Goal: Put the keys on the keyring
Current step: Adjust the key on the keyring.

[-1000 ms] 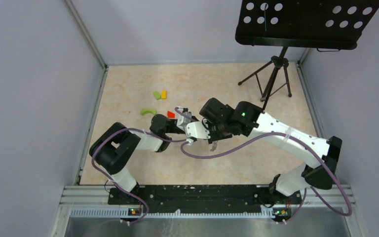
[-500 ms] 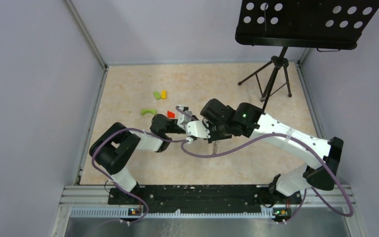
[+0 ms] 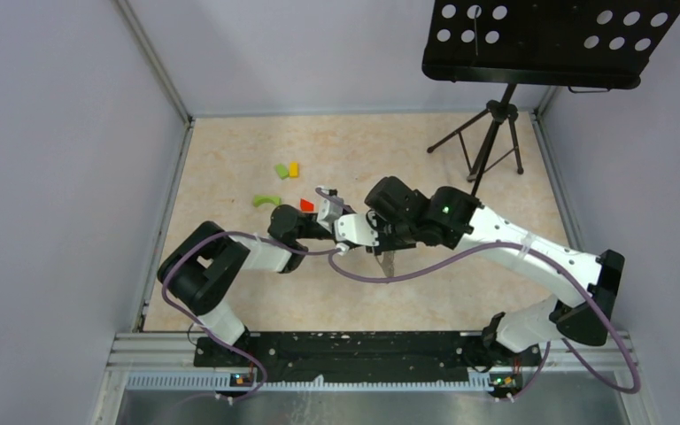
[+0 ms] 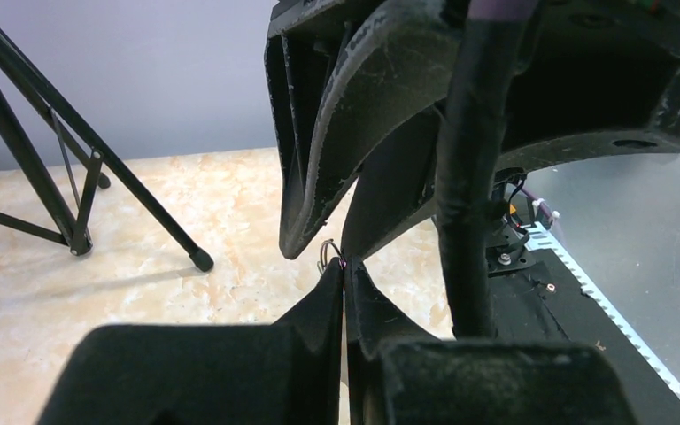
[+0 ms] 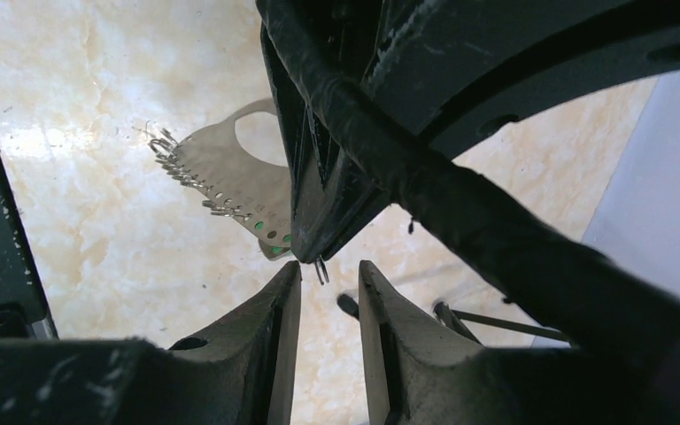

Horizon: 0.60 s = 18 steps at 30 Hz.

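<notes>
Silver-grey keys point(image 5: 239, 190) hang fanned beneath the left jaws, pressed together on a wire sliver, probably the keyring point(image 4: 328, 255). The right jaws stand apart around that tip. Should the thin pinch slip, ring and keys could drop to the worktop point(image 3: 230, 159).

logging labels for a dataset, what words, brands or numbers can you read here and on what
None readable in any view.
No print shows on the music stand, the coloured blocks or the keys.
Pale specks on the base rail are too small to read.
</notes>
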Each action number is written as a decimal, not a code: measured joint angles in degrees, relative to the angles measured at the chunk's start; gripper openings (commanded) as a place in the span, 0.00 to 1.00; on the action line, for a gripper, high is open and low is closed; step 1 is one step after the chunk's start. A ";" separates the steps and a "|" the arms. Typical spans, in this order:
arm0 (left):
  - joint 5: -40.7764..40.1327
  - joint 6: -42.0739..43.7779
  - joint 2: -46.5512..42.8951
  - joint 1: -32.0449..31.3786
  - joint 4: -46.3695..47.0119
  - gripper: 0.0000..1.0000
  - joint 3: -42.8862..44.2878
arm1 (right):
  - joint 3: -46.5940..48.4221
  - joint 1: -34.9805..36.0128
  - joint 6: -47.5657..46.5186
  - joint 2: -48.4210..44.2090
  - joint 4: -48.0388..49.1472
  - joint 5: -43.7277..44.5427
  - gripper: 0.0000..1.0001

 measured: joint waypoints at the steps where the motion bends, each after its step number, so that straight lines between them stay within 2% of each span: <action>1: 0.00 -0.13 0.00 0.00 0.00 0.00 0.00 | -0.28 -0.17 0.00 -0.28 0.26 -0.15 0.31; 8: 0.55 -0.59 -0.11 0.00 0.00 0.00 -0.22 | -2.14 -3.15 0.70 -4.04 2.56 -2.73 0.35; 18: 2.19 -1.22 -0.26 0.11 -0.02 0.00 -0.46 | -8.09 -10.03 1.33 -15.65 8.59 -13.51 0.34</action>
